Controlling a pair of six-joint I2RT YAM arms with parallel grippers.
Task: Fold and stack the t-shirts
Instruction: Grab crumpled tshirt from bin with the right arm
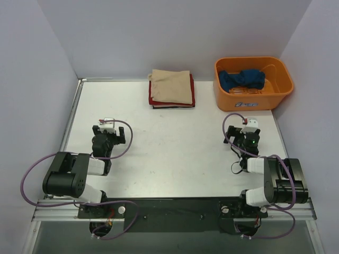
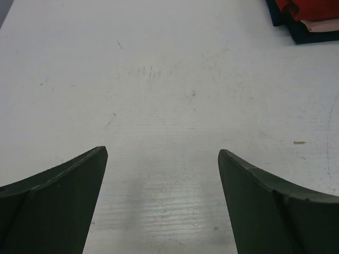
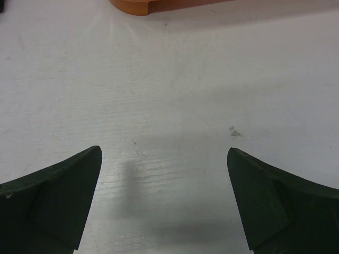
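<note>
**Enclosed white work table, seen from above.**
The table (image 1: 175, 148) has a matt white top, faintly scratched and speckled in the close views. A metal rail (image 1: 72, 116) edges it on the left and another runs along the near side. Plain pale lilac-grey walls close it in: a back wall (image 1: 175, 32), a left wall (image 1: 32, 79) and a right wall (image 1: 318, 47). Light is soft and even, with faint shadows and a mild sheen on the top.

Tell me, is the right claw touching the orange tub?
Apart. The right wrist view shows the right claw open over bare table, with the orange tub well ahead of it.
</note>
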